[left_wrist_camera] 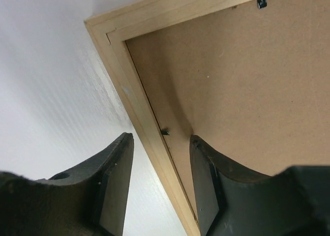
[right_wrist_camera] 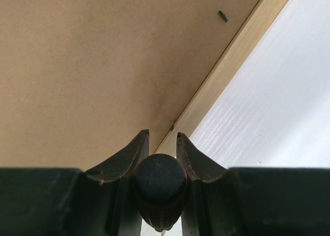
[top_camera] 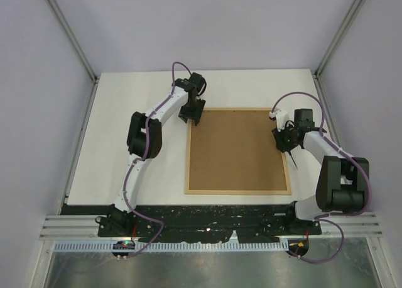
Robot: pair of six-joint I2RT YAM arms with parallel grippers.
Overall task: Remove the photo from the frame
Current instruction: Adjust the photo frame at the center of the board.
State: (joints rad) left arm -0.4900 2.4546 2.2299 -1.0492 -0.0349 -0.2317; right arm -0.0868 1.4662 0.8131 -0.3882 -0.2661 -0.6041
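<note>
Plainly, the frame lies face down on the white table, so its brown backing board is uppermost and the small metal tabs that pin it can be reached. The photo shows in no view; we judge it is shut in beneath that board. Our left gripper hovers at the far left corner with its jaws apart, 1 finger over the table and 1 over the board. The wooden rail runs between them beside a tab, so we take it that the gripper is there to steady the frame or work that tab. Our right gripper is clamped on the dark handle of a screwdriver, held close over the right rail near another tab, presumably to pry it back. We count 1 frame, 1 board, 1 screwdriver, 2 grippers and 4 tabs in sight, 2 in each wrist view.
</note>
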